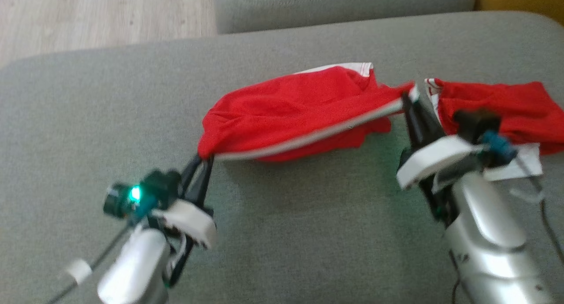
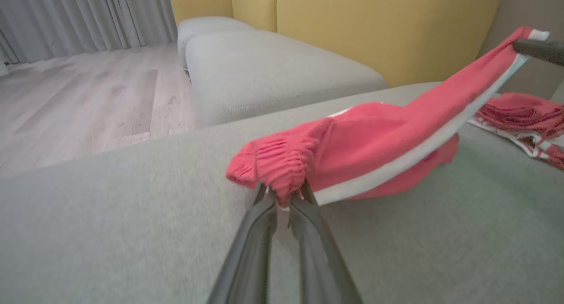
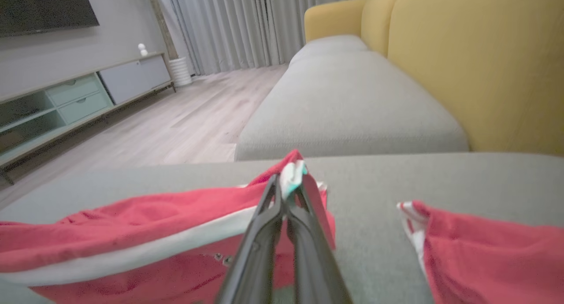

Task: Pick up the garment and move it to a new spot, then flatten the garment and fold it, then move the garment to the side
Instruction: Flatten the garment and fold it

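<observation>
The red garment (image 1: 291,110) hangs stretched between the two grippers above the middle of the grey cushion (image 1: 308,216). Its white-striped edge runs in a taut line from one gripper to the other. The left gripper (image 1: 203,159) is closed on the gathered waistband end, nearer the cushion's front-left. In the left wrist view the red cloth bunches out right above its fingertips. The right gripper (image 1: 407,102) is pinched on the opposite end of the stripe, higher and toward the cushion's right. In the right wrist view a white-and-red corner sticks up between its closed fingers. Below the stripe the cloth sags toward the cushion; whether it touches cannot be told. A second red garment (image 1: 502,103) lies crumpled on the cushion's right part, just beyond the right gripper and apart from the held one.
</observation>
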Robot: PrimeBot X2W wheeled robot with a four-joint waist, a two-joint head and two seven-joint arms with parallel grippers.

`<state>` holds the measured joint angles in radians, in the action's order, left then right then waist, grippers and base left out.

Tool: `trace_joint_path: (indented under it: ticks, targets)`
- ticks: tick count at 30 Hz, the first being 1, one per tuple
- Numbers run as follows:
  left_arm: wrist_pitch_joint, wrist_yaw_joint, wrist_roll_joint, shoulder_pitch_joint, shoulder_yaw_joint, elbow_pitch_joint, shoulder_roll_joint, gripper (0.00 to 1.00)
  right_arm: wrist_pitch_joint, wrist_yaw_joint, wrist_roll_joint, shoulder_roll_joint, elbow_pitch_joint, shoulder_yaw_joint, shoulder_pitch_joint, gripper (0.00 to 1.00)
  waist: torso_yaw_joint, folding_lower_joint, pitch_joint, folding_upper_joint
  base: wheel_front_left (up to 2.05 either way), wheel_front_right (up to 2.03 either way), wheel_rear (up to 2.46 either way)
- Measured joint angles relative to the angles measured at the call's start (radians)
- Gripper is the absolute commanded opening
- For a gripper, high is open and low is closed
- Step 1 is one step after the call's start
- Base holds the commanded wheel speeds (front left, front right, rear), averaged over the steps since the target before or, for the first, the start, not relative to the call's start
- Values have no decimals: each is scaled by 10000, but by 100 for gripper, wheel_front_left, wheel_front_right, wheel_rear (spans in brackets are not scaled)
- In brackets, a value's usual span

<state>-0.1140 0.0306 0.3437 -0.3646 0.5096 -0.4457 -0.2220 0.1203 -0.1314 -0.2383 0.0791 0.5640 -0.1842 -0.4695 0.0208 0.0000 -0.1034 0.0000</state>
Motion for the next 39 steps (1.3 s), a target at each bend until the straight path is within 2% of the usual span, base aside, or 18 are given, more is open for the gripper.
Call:
trace_joint_path:
  ticks: [10,16,19,25,28,30,33,39]
  targets:
    - [1028,104,19,-1438,-349,1292,-587,0,-1492,-2,-347,554,-2518,-180,-596,0,125,-1,956,0,0,0,0]
    - [1739,12,347,-1543,-573,2594,-869,0,-2148,0,-439,627,-3921,-238,-485,0,213,-2,1491,0,0,0,0]
    - [1973,-251,669,-1154,-859,3630,-1035,0,-2452,0,-439,633,-4753,-107,-59,0,268,-2,1657,1,0,0,0]
    - [2999,-759,1473,794,-1001,6032,-1246,0,-3160,0,-430,550,-6389,642,1631,0,294,-3,1674,0,0,0,0]
    - [3429,-926,1586,1077,-1087,6721,-1429,0,-3551,0,-372,479,-6865,784,2051,0,225,-1,1489,0,0,0,0]
    - [3676,-911,1661,772,-1185,6778,-1499,0,-3685,0,-297,449,-6964,863,1974,0,184,-1,1341,0,0,0,0]
    - [4033,-573,1831,-250,-1164,6261,-1511,0,-3870,0,-499,255,-6700,1003,1280,0,155,-1,1029,0,0,0,0]
    - [4148,286,1816,-4004,-1214,3883,-1419,0,-3674,0,-259,242,-4847,917,-2375,0,191,3,-267,0,0,0,0]
